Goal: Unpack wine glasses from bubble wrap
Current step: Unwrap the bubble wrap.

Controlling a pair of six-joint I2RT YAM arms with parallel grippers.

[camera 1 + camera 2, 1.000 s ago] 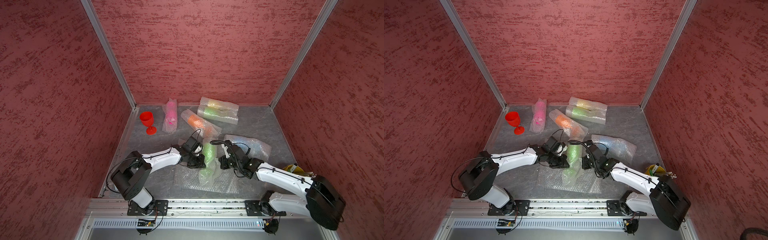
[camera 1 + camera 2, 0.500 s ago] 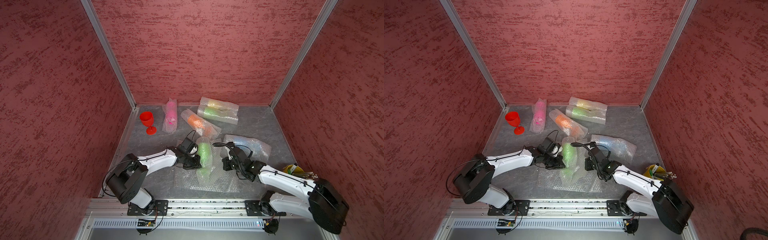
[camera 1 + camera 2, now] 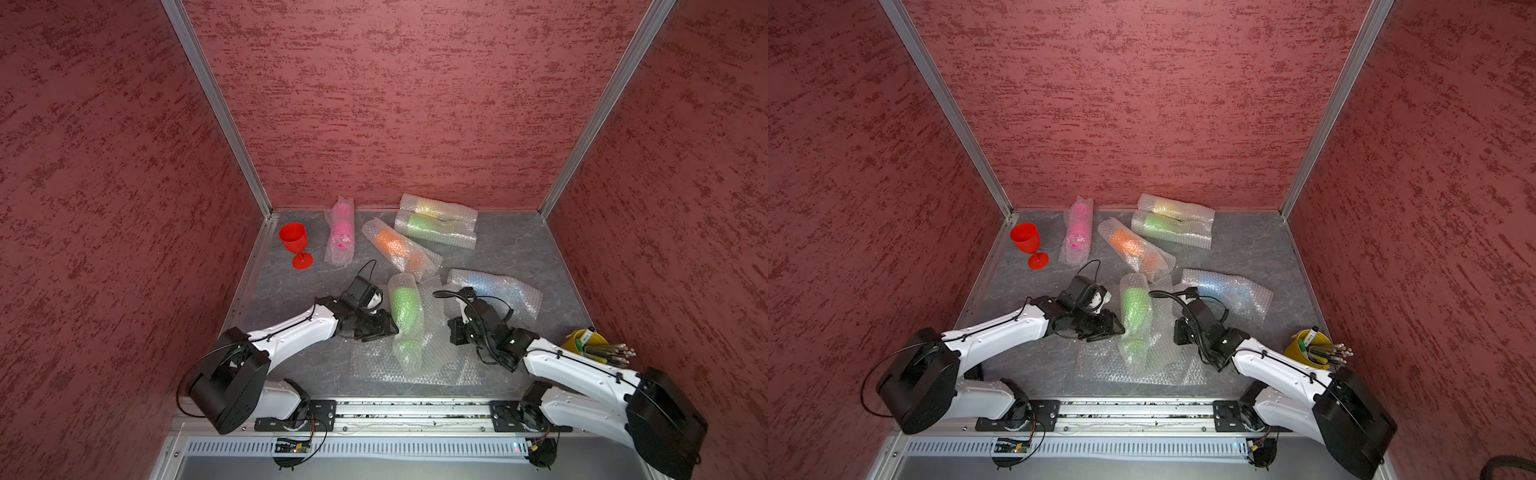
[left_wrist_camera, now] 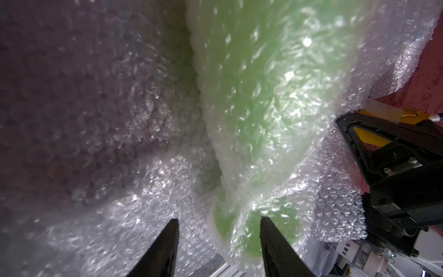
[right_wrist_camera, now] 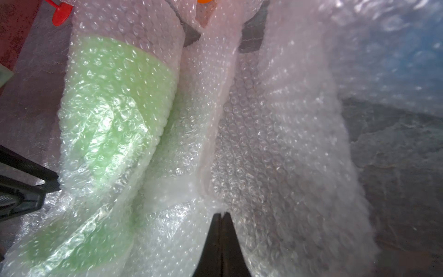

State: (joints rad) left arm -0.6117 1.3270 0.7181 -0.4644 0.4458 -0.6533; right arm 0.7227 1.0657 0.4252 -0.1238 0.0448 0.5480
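A light green wine glass [image 3: 405, 307] lies in its bubble wrap [image 3: 432, 316] sleeve at mid-floor in both top views. My left gripper [image 3: 392, 330] stands open right beside it. In the left wrist view the wrapped green foot end [image 4: 230, 227] sits between the spread jaws of the left gripper [image 4: 219, 218], not clamped. My right gripper [image 3: 451, 332] is on the sleeve's other side. In the right wrist view the right gripper [image 5: 221, 213] is shut on a fold of bubble wrap [image 5: 275, 144] next to the green glass [image 5: 115, 96]. A red glass [image 3: 296, 245] stands unwrapped at the back left.
Wrapped pink [image 3: 341, 230], orange [image 3: 395, 245], yellow-and-green [image 3: 436, 220] and blue [image 3: 494, 291] bundles lie behind the arms. A loose flat sheet [image 3: 440, 368] lies near the front rail. A yellow cup of utensils [image 3: 582, 340] stands at the right wall.
My left gripper has gone from shut to open, letting go of the wrap. The green bundle has shifted slightly to the left and back. The right gripper has stayed shut on the wrap.
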